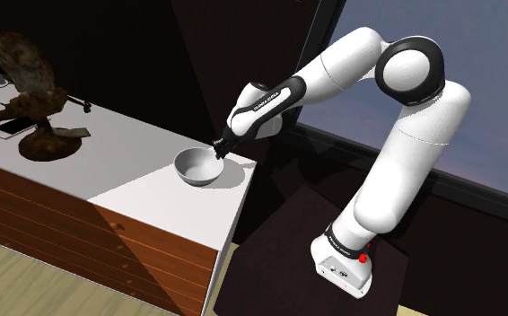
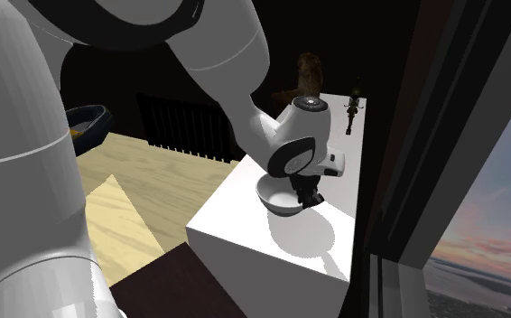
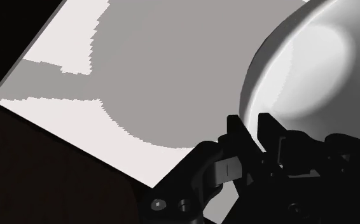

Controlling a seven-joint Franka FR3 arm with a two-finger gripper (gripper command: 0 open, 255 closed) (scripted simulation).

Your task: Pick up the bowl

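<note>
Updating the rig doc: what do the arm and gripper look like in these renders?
The arm has rounded white links with black joint bands. A dark panel with small white lettering runs along the forearm; red dots mark the white base. The gripper is all black, with two blocky fingers and visible screw heads.

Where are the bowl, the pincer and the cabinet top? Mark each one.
bowl [image 1: 194, 171], shoulder view, its inner wall.
pincer [image 1: 219, 149], shoulder view, midway between its fingertips.
cabinet top [image 1: 171, 211], shoulder view, bare white patch before the bowl.
</note>
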